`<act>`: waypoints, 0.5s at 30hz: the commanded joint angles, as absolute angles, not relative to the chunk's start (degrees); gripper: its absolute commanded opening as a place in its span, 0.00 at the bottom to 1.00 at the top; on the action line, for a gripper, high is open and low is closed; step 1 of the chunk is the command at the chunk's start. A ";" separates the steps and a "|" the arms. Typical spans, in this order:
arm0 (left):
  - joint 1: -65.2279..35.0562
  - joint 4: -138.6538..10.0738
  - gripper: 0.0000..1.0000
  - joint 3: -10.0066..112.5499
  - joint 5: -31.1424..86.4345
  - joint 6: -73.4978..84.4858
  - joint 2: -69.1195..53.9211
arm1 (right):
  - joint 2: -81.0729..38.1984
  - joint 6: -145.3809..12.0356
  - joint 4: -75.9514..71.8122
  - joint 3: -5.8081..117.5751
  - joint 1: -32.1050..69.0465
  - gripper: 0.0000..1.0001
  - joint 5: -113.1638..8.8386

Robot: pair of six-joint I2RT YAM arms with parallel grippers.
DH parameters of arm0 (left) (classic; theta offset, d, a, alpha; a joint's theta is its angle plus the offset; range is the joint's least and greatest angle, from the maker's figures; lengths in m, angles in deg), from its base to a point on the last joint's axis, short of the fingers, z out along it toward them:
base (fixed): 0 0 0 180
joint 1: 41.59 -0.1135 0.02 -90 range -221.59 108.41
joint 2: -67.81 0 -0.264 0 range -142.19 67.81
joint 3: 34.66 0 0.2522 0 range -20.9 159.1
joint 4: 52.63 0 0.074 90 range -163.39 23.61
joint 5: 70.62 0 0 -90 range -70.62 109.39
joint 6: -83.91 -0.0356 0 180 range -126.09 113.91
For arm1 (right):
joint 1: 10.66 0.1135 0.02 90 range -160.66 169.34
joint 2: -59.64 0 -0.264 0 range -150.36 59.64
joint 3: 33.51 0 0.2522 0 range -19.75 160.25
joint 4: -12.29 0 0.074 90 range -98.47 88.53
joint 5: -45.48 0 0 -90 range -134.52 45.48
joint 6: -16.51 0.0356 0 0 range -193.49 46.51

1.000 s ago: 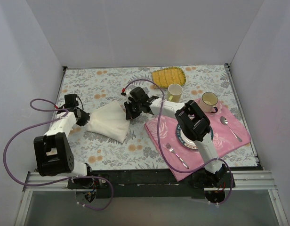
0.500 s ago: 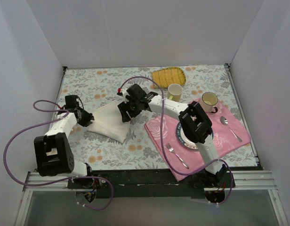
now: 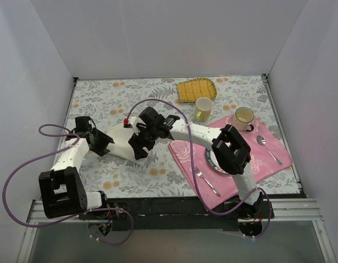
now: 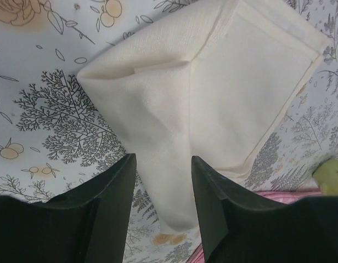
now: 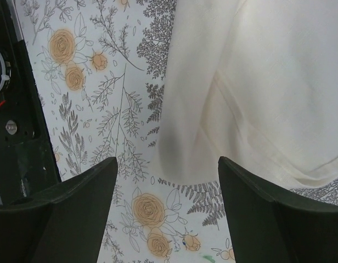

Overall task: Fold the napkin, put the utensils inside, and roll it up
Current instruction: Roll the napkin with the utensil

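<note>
The cream-white napkin (image 3: 118, 140) lies folded on the flowered tablecloth at centre left. My left gripper (image 3: 106, 146) is at its left end. In the left wrist view the napkin (image 4: 213, 93) narrows to a folded end that runs down between the left gripper's (image 4: 162, 159) parted fingers, which stand open. My right gripper (image 3: 137, 151) hovers over the napkin's near right edge. In the right wrist view it (image 5: 168, 160) stands wide open above the tablecloth, with the napkin (image 5: 268, 82) just beyond its fingertips. The utensils are on the pink placemat at the right.
A pink rose-patterned placemat (image 3: 185, 150) lies to the right with a silver fork (image 3: 206, 181), a silver spoon (image 3: 268, 148) and a plate (image 3: 214, 160) partly under the right arm. Two mugs (image 3: 203, 108) (image 3: 244, 116) and a yellow ribbed mat (image 3: 195, 89) stand behind. White walls enclose the table.
Both grippers have opened and let go of the napkin. The right gripper has moved left and toward the near edge, and the left gripper has shifted slightly nearer.
</note>
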State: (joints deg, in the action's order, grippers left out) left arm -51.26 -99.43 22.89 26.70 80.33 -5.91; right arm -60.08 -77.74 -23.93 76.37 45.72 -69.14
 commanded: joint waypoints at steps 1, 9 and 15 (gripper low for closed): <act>-51.34 -100.67 0.44 20.42 30.28 82.15 -4.88 | -59.80 -76.92 -19.85 73.86 44.71 0.82 -74.05; -51.43 -101.90 0.44 18.74 28.78 86.72 -1.45 | -61.56 -83.76 -19.58 74.21 47.79 0.81 -67.55; -51.34 -100.23 0.44 16.64 36.08 85.06 -2.33 | -62.61 -84.23 -18.88 74.11 47.71 0.79 -63.70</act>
State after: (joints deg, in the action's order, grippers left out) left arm -51.24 -101.09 18.41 30.65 85.64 -3.39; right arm -61.80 -83.22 -20.96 73.39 47.93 -67.50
